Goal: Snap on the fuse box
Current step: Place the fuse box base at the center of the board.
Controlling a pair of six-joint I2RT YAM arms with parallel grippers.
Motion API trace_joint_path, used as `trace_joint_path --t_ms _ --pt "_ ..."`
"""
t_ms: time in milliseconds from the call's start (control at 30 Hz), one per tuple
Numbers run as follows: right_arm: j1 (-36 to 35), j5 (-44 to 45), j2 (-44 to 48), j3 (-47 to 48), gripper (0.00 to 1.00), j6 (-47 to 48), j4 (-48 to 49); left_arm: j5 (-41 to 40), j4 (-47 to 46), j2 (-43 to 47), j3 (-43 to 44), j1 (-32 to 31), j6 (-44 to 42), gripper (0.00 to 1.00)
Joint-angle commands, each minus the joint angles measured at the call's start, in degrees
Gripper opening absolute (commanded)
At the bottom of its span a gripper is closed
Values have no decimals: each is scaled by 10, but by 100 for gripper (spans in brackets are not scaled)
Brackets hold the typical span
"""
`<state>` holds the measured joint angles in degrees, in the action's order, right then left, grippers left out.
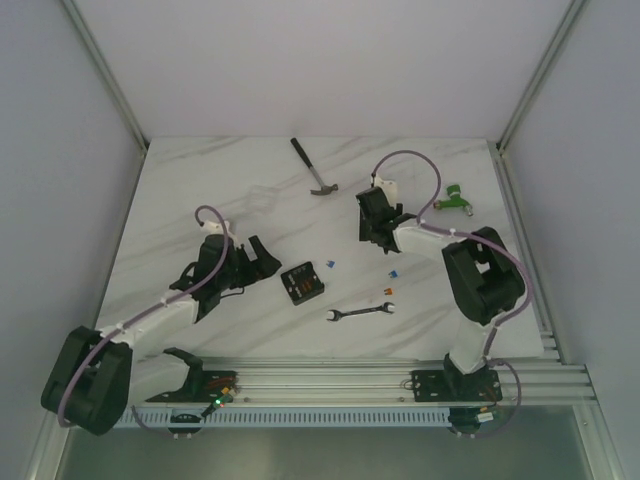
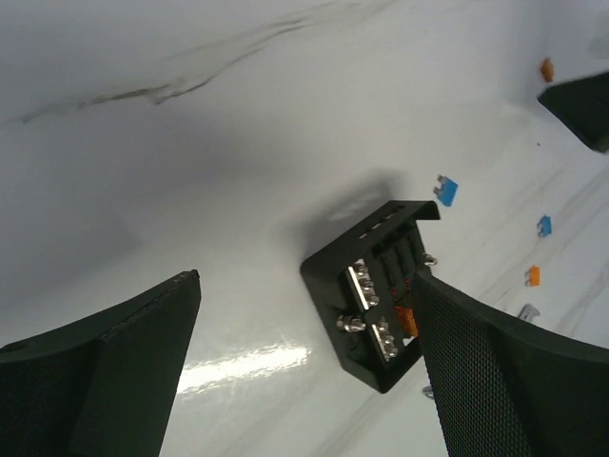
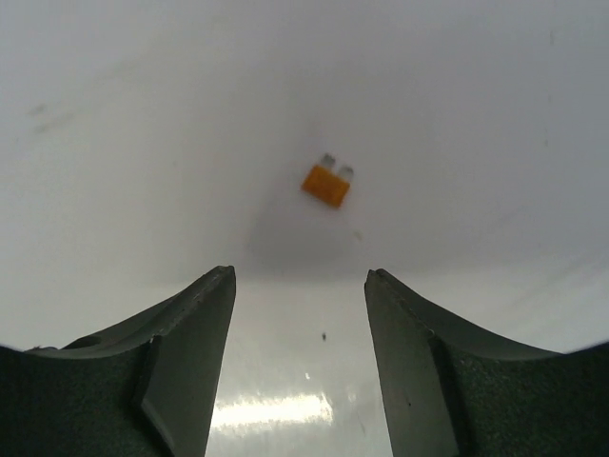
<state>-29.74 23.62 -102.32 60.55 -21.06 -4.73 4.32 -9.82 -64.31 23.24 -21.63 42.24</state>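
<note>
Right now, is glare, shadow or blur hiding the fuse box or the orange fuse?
Left wrist: the fuse box is sharp, its soft shadow falling above it; a glare streak lies on the table beside it, not over it. Right wrist: the orange fuse is in focus, glare well below it. Top external: even light, box small but clear.
</note>
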Motion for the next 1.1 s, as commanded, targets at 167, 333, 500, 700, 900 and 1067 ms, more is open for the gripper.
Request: trace_joint_path --t_ms 167,333,500,700,900,1067 --pt "8 94 -75 50 65 -55 66 14 -7 -70 48 -48 -13 100" --pt "18 101 -93 53 65 -57 70 12 -16 -119 67 -62 -12 100" --pt "22 102 -97 45 63 -53 72 24 -24 -160 94 -68 -21 100" --pt "22 102 -75 18 61 -49 71 65 -45 -211 118 -69 -25 100" --pt "25 107 -65 1 58 -43 71 95 -58 -245 134 -69 -28 100" --pt "30 107 -56 -5 58 -43 70 130 -66 -273 157 -69 -24 100"
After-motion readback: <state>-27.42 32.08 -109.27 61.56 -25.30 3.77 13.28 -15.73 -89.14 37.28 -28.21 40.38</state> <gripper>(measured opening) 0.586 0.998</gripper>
